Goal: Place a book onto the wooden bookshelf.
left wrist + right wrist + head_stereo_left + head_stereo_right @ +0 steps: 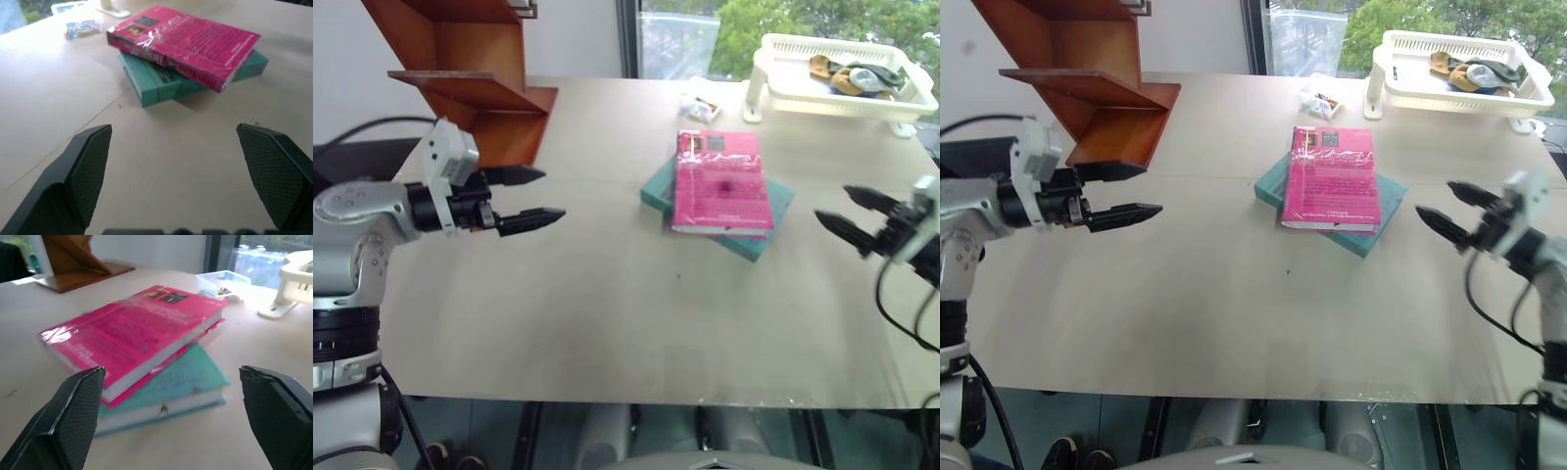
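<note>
Your wooden bookshelf stands at the counter's far left corner. Left end effector hovers wide open. The book lies mid-counter atop 1 teal book. Right end effector also wide, empty. White basket by the window.

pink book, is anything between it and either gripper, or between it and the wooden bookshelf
Nothing visible is. The pink book lies on top of a teal book, with bare table between it and the open left gripper and open right gripper. The stretch toward the wooden bookshelf is bare table too.
</note>
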`<move>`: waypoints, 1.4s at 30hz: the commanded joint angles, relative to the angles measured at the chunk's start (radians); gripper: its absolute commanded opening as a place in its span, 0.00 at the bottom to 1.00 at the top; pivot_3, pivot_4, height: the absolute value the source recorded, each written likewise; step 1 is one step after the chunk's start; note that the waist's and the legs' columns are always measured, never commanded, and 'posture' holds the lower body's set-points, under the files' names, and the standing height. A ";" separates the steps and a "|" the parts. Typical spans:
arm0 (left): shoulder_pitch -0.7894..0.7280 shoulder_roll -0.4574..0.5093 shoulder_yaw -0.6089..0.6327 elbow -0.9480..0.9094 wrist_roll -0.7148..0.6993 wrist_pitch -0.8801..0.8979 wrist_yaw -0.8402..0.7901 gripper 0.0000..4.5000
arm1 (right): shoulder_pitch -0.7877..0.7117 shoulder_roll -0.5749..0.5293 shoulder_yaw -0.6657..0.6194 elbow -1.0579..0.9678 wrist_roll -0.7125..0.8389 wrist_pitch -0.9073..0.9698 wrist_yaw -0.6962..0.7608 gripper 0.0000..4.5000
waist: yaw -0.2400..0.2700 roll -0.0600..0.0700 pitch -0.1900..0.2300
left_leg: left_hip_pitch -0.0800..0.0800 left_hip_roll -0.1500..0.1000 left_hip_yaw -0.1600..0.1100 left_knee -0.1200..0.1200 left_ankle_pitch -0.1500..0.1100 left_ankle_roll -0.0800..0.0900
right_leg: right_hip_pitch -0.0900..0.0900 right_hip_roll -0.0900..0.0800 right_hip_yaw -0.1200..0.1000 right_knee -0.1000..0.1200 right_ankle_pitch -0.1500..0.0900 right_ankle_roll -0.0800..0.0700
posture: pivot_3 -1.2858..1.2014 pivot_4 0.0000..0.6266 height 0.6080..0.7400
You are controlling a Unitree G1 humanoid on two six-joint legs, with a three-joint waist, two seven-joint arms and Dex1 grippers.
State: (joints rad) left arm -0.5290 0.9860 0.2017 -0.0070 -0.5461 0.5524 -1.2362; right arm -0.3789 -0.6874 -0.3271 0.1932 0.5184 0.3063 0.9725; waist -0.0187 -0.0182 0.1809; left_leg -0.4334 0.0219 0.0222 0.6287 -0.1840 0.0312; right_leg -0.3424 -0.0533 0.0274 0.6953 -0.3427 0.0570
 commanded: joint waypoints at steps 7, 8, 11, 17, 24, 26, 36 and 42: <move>-0.095 0.072 0.010 -0.090 -0.052 0.021 -0.087 0.99 | -0.308 0.141 0.102 0.296 -0.122 0.034 -0.231 1.00 | 0.002 0.000 0.001 | -0.003 0.000 0.000 -0.001 0.000 0.000 | -0.002 0.001 0.000 -0.001 0.000 0.000 | 0.52 0.24 1.00; -0.092 0.082 0.016 -0.098 -0.058 0.028 -0.096 0.99 | -0.331 0.152 0.100 0.336 -0.125 0.028 -0.237 1.00 | 0.003 0.000 0.001 | -0.003 0.000 0.000 -0.001 0.000 0.000 | -0.003 0.001 0.000 -0.001 0.000 0.000 | 0.52 0.24 1.00; -0.062 0.129 0.020 -0.119 -0.055 0.051 -0.111 0.99 | -0.386 0.175 0.096 0.456 -0.135 0.002 -0.244 1.00 | 0.000 0.000 0.001 | -0.003 0.000 0.000 -0.001 0.000 0.000 | -0.003 0.001 0.000 -0.001 0.000 0.000 | 0.52 0.24 1.00; -0.003 0.176 0.085 -0.155 -0.134 0.129 -0.135 0.99 | -0.473 0.194 0.077 0.681 -0.154 -0.050 -0.252 1.00 | -0.008 0.000 0.001 | -0.003 0.000 0.000 -0.001 0.000 0.000 | -0.003 0.001 0.000 -0.001 0.000 0.000 | 0.52 0.24 1.00; 0.014 0.177 0.101 -0.113 -0.157 0.184 -0.096 0.99 | -0.539 0.226 0.048 0.857 -0.142 -0.096 -0.190 1.00 | -0.022 0.001 0.002 | -0.002 0.000 0.000 -0.001 0.000 0.000 | -0.003 0.002 0.000 0.000 0.000 0.000 | 0.52 0.24 1.00; 0.015 0.176 0.098 -0.107 -0.154 0.179 -0.095 0.99 | -0.538 0.239 0.054 0.863 -0.141 -0.090 -0.133 1.00 | -0.025 0.000 0.002 | -0.002 0.000 0.000 -0.001 0.000 0.000 | -0.003 0.002 0.000 0.000 0.000 0.000 | 0.52 0.24 1.00; 0.002 0.181 0.072 -0.070 -0.119 0.131 -0.093 0.99 | -0.453 0.282 0.160 0.784 -0.197 -0.152 0.154 1.00 | -0.025 0.001 0.002 | -0.002 0.001 0.000 -0.001 0.000 0.000 | -0.003 0.003 0.001 0.000 0.000 0.000 | 0.52 0.24 1.00; 0.016 0.184 0.082 -0.076 -0.113 0.135 -0.091 0.99 | -0.392 0.291 0.204 0.715 -0.209 -0.160 0.259 1.00 | -0.025 0.001 0.002 | -0.002 0.001 0.000 -0.001 0.000 0.000 | -0.003 0.003 0.001 0.000 0.000 0.000 | 0.52 0.24 1.00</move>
State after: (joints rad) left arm -0.5076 1.1464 0.2632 -0.0712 -0.6590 0.6980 -1.3262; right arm -0.7903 -0.4041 -0.1410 0.9450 0.3142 0.1473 1.1908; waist -0.0437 -0.0175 0.1826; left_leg -0.4350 0.0228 0.0221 0.6279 -0.1839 0.0311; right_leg -0.3449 -0.0506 0.0281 0.6955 -0.3427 0.0569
